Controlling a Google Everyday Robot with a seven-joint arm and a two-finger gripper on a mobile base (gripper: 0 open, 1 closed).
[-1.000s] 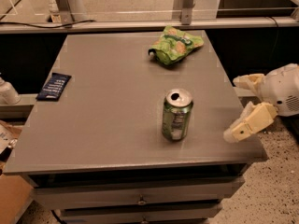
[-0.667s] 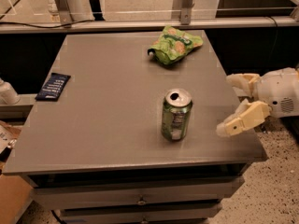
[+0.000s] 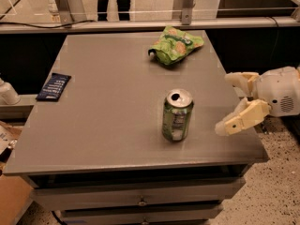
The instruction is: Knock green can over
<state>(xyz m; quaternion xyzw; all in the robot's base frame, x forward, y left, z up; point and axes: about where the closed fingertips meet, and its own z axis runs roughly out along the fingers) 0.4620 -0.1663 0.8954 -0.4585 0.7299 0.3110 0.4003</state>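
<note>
The green can [image 3: 177, 116] stands upright on the grey table [image 3: 108, 121], near the front right part. It is shiny green with a silver top and a pale label patch. My gripper [image 3: 228, 103] comes in from the right, level with the can and a short way to its right, not touching it. Its two cream fingers [image 3: 241, 118] are spread apart and hold nothing.
A crinkled green snack bag [image 3: 175, 45] lies at the back of the table. A dark blue flat packet [image 3: 53, 86] lies at the left edge. A railing runs behind the table and a person's legs [image 3: 112, 1] stand beyond it. Cardboard [image 3: 9, 191] sits on the floor at left.
My gripper has moved left toward the can, closing part of the gap. The can has not moved.
</note>
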